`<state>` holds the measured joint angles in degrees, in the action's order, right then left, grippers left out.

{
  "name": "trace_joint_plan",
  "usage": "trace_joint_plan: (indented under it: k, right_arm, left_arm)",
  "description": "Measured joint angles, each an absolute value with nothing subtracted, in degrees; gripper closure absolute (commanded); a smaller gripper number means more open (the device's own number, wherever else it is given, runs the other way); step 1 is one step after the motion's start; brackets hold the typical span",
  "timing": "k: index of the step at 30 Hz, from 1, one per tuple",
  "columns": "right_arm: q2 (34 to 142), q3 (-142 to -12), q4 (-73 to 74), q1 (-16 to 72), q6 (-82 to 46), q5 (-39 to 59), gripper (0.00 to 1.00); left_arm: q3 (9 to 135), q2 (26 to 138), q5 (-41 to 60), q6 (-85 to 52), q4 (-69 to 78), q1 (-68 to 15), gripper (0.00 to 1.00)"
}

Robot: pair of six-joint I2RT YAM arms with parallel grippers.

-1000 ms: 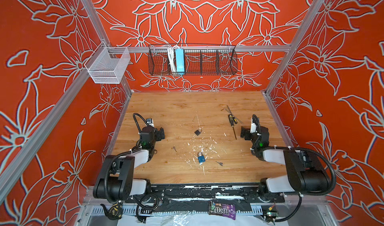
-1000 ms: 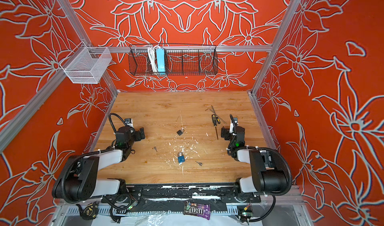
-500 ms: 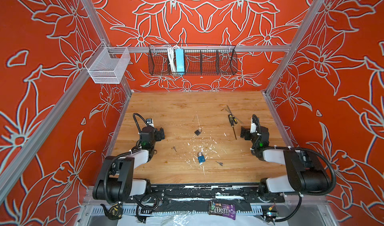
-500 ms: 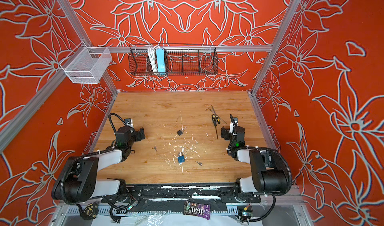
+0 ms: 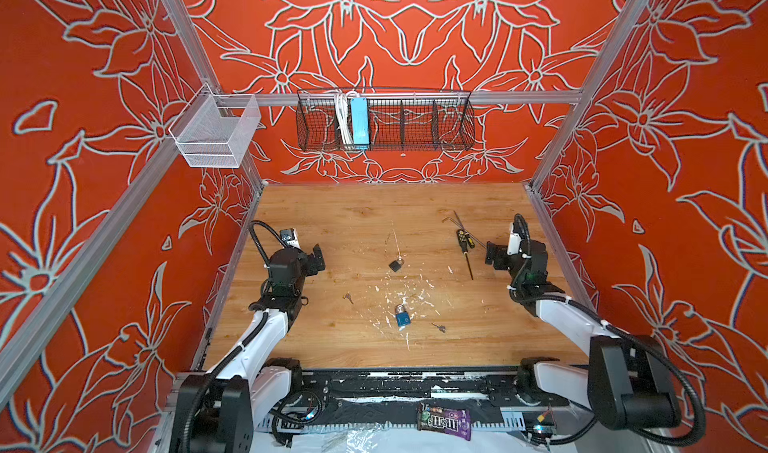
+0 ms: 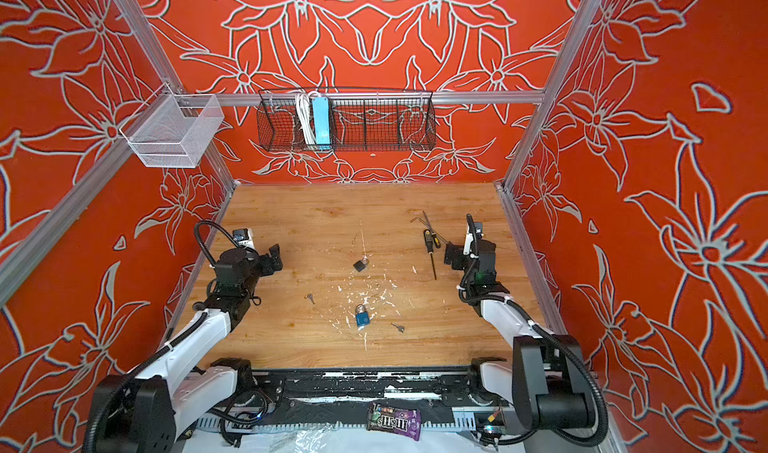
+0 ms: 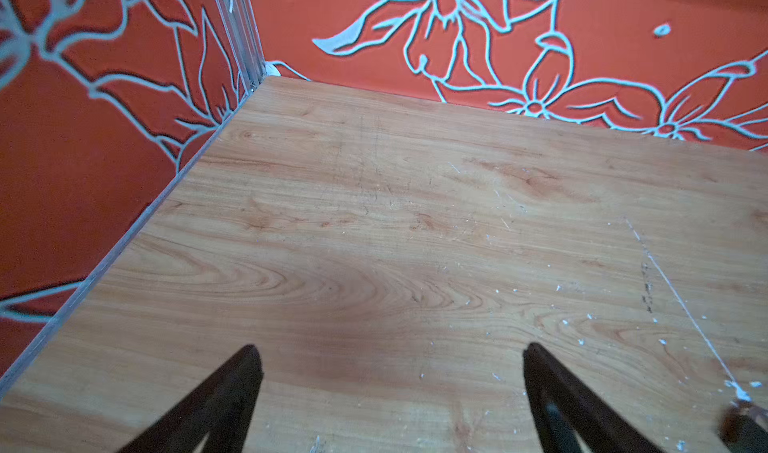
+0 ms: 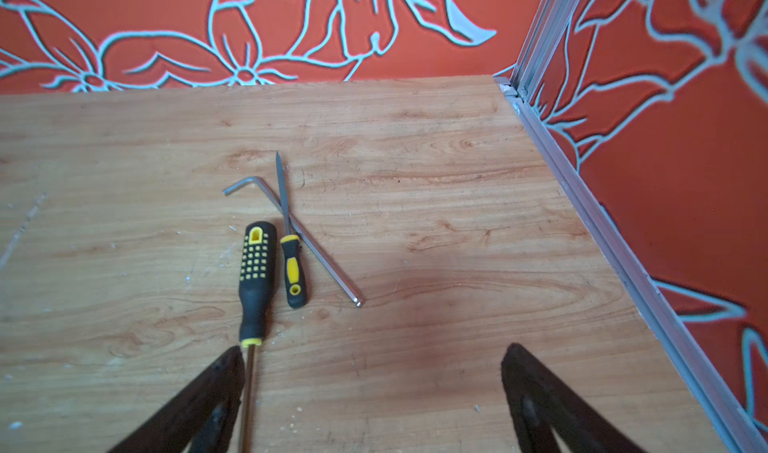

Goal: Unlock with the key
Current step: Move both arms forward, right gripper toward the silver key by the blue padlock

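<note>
In both top views a blue padlock point(image 5: 402, 317) point(image 6: 362, 318) lies near the front middle of the wooden table point(image 5: 374, 218), with a small black padlock point(image 5: 397, 265) point(image 6: 360, 265) behind it. One small key point(image 5: 348, 297) point(image 6: 309, 298) lies left of the blue padlock, another key point(image 5: 439, 327) point(image 6: 398, 327) to its right. My left gripper point(image 5: 318, 259) point(image 7: 390, 355) rests open and empty at the left side. At the right side my right gripper point(image 5: 492, 257) point(image 8: 374, 351) also stands open, holding nothing. Neither touches a key or a lock.
A large black-and-yellow screwdriver point(image 8: 255, 280) point(image 5: 465, 247), a small screwdriver point(image 8: 293, 272) and a hex key point(image 8: 291, 226) lie just ahead of the right gripper. A black wire basket point(image 5: 384, 124) and a white mesh basket point(image 5: 216, 133) hang on the walls. A candy packet point(image 5: 444, 422) lies below the front rail.
</note>
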<state>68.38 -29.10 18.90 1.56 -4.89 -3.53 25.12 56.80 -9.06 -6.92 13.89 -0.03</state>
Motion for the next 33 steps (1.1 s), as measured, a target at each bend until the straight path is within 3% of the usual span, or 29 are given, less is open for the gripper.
trace_joint_plan:
  k: [7, 15, 21, 33]
  right_arm:
    - [65.76, -39.29, 2.59, 1.54, -14.74, -3.42, 0.02]
    - [64.05, -39.38, -4.38, 1.43, -23.9, 0.97, 0.03]
    - [63.92, -39.35, -9.21, 1.21, -26.0, 4.47, 0.03]
    - [58.5, -37.95, -16.08, 1.65, -27.68, 10.98, 0.03]
  left_arm:
    - [31.88, 51.83, -4.97, -15.86, 4.25, -0.03, 0.03]
    - [32.08, 49.45, -2.22, -26.72, -0.47, -0.03, 0.02]
    - [33.01, 48.42, -2.04, -30.09, -6.39, -0.03, 0.03]
    - [32.45, 41.06, 7.97, -34.83, -13.72, -0.25, 0.03]
